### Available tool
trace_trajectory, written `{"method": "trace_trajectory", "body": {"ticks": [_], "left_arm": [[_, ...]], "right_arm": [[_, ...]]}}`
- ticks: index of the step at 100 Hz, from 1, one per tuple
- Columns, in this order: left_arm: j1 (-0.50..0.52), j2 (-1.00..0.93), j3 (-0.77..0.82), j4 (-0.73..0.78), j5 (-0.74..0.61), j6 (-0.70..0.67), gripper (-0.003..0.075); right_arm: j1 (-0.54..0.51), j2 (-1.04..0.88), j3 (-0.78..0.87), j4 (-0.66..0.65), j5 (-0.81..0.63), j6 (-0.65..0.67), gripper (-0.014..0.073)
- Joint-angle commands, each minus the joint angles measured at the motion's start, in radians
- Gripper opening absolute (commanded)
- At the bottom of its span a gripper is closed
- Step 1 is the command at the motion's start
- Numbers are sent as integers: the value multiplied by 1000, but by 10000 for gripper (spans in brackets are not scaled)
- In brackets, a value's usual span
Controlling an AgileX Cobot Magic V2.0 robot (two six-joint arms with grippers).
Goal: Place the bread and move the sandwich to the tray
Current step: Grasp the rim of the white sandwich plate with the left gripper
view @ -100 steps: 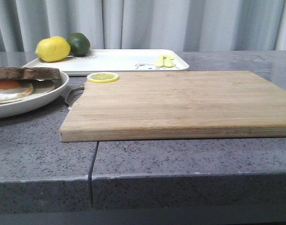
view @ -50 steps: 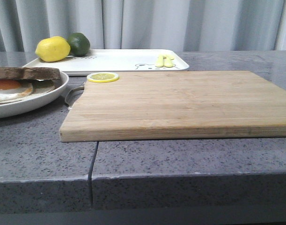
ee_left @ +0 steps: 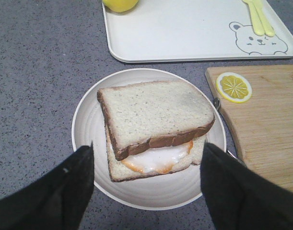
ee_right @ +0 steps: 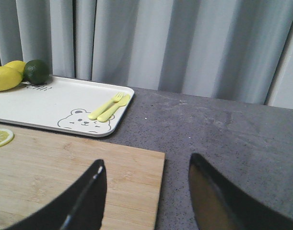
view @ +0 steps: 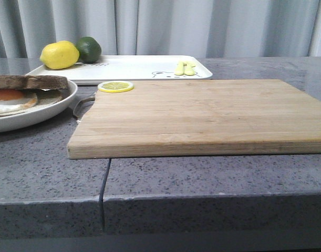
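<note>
The brown-crusted bread [ee_left: 153, 112] lies on top of the fried egg [ee_left: 158, 157] and a paler slice, making the sandwich in the round white plate [ee_left: 84, 125]. In the front view the sandwich [view: 29, 83] sits at the far left in the plate [view: 42, 111]. My left gripper [ee_left: 147, 152] is open above the plate, its jaws wide on either side of the sandwich and apart from it. The white tray [view: 131, 67] with the bear drawing lies behind; it shows too in the left wrist view [ee_left: 184, 33] and the right wrist view [ee_right: 55, 103]. My right gripper [ee_right: 147, 167] is open and empty over the far right corner of the cutting board.
A wooden cutting board [view: 202, 113] fills the middle of the grey counter, with a lemon slice [view: 115, 86] at its back left corner. On the tray are a lemon [view: 59, 54], a lime [view: 89, 48] and yellow cutlery [view: 184, 68]. A curtain hangs behind.
</note>
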Motion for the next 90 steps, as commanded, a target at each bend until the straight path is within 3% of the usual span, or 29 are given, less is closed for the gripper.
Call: {"method": "trace_trajectory", "body": {"ticks": [1, 37, 90], "left_arm": [[1, -11, -35, -36, -87, -4, 417], [1, -24, -35, -40, -110, -4, 314], [25, 73, -35, 14, -162, -95, 314]], "right_arm": [[-6, 2, -27, -5, -81, -1, 402], [-6, 2, -27, -5, -80, -1, 402], [-6, 2, -27, -5, -80, -1, 402]]}}
